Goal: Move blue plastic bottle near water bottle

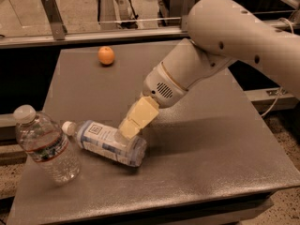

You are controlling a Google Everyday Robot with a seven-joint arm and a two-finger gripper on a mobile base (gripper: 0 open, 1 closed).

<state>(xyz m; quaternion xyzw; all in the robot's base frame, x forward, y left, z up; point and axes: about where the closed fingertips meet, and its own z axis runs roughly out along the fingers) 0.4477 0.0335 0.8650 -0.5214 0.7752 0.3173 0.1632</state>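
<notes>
The blue plastic bottle (pixel 104 141) lies on its side on the grey table (pixel 206 144) at the front left, white cap pointing left. The cap ends close to the water bottle (pixel 44 144), which stands upright and leans slightly near the table's left front corner. My gripper (pixel 130 127), cream coloured, hangs from the big white arm (pixel 220 41) and reaches down to the upper side of the blue bottle near its middle. It touches or nearly touches the bottle.
An orange (pixel 106 55) sits near the table's far left edge. A metal rail with posts (pixel 51 18) runs behind the table. The table's front edge is close below both bottles. A cable (pixel 274 104) hangs at the right.
</notes>
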